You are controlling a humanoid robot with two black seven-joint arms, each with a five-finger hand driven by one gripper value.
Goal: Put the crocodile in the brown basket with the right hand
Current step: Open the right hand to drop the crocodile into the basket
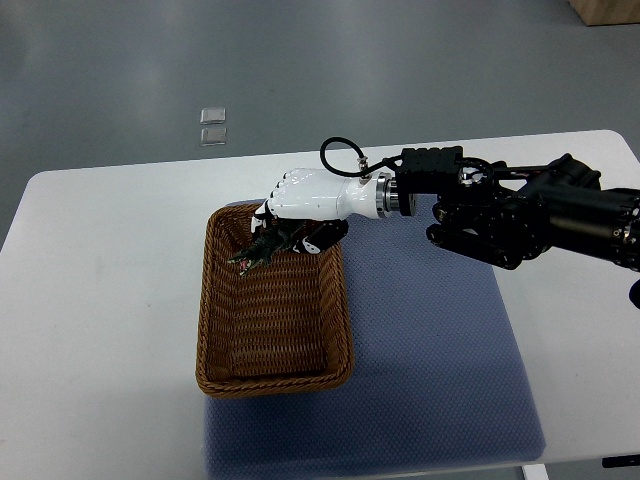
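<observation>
My right hand, white with black fingers, reaches in from the right on a black arm and hangs over the far end of the brown wicker basket. Its fingers are curled around a small dark green toy crocodile, whose snout points down and left into the basket. The crocodile is held above the basket floor, partly hidden by the fingers. The left hand is out of the picture.
The basket stands on a white table, overlapping the left edge of a blue-grey mat. Grey floor lies beyond the table, with two small clear squares on it. A cardboard box corner shows at top right.
</observation>
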